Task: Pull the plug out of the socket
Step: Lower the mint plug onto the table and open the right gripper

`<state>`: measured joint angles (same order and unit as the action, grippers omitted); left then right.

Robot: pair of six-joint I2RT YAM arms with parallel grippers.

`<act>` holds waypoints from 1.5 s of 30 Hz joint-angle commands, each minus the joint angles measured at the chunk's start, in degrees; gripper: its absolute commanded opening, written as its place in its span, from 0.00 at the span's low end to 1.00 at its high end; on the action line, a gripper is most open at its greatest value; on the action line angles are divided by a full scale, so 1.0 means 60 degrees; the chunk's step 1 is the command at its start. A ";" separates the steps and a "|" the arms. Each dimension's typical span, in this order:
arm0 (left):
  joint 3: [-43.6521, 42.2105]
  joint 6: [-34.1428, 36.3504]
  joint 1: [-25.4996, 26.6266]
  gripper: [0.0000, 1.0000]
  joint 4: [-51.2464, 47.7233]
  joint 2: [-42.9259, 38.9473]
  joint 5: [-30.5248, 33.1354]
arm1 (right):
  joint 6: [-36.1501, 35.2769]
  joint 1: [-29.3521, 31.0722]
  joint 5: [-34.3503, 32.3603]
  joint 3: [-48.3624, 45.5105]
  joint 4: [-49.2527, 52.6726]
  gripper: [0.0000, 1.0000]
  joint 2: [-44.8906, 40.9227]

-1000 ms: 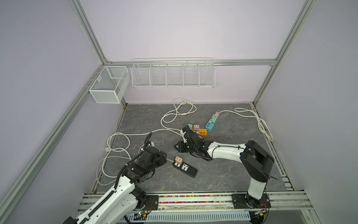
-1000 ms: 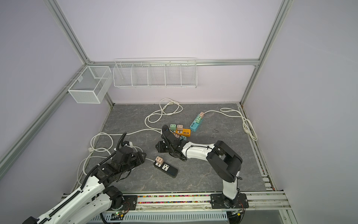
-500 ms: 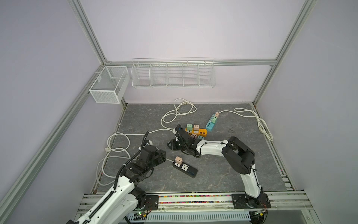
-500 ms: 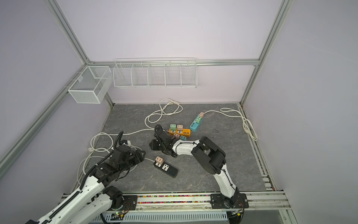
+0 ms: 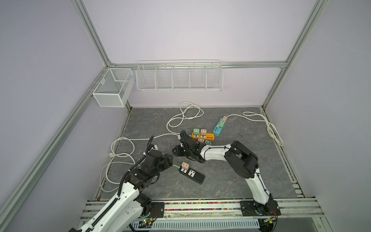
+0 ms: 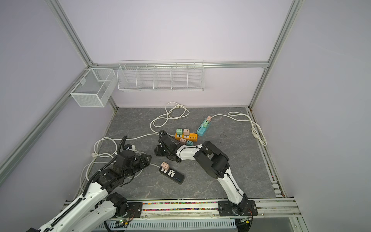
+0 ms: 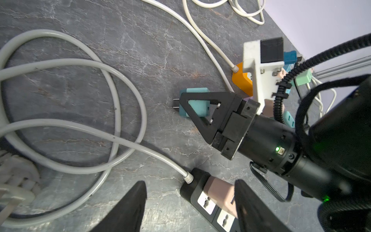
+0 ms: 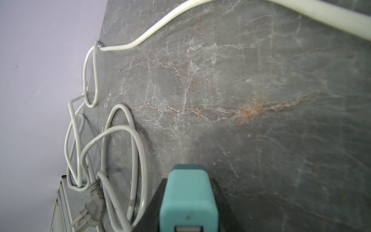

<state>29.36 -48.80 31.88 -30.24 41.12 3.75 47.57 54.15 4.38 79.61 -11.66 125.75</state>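
Observation:
A black socket strip (image 5: 194, 175) (image 6: 174, 175) lies on the grey floor with a pink plug (image 5: 185, 165) (image 6: 165, 165) standing in its end socket by the white cable. My left gripper (image 5: 169, 160) (image 6: 148, 159) is open just left of that end. In the left wrist view the pink plug (image 7: 220, 192) and the socket strip (image 7: 197, 185) sit between the spread fingers (image 7: 138, 192), close to one of them. My right gripper (image 5: 177, 150) (image 7: 197, 104) is shut on a loose teal plug (image 8: 188, 198) (image 7: 195, 112), low over the floor.
An orange strip (image 5: 207, 137) with several plugs and a blue strip (image 5: 218, 129) lie behind the right arm. White cables (image 5: 122, 152) coil at the left, back and right edges. One wire basket hangs on the back wall and another on the left wall.
My left gripper's jaws have spread wider beside the pink plug. My right gripper has carried the teal plug leftward, and its arm has swung closer to the middle.

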 commanded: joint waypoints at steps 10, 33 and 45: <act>0.0090 -0.0244 -0.0039 0.71 -0.0029 -0.0189 -0.0224 | -0.0105 -0.0029 -0.0033 -0.0026 -0.0098 0.34 0.0254; 0.0141 -0.0204 -0.0039 0.77 -0.0421 -0.0571 -0.0504 | -0.1022 -0.0221 -0.0751 -0.1195 0.0537 0.69 -0.1396; 0.0014 -0.0272 -0.0039 0.78 -0.0740 -0.0820 -0.1177 | -0.2392 -0.0247 -0.0380 -0.1854 0.1552 0.73 -0.3357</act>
<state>29.36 -50.46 31.88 -32.21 37.32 -1.58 37.04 52.95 1.48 69.58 -5.52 110.04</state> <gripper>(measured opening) 0.780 0.727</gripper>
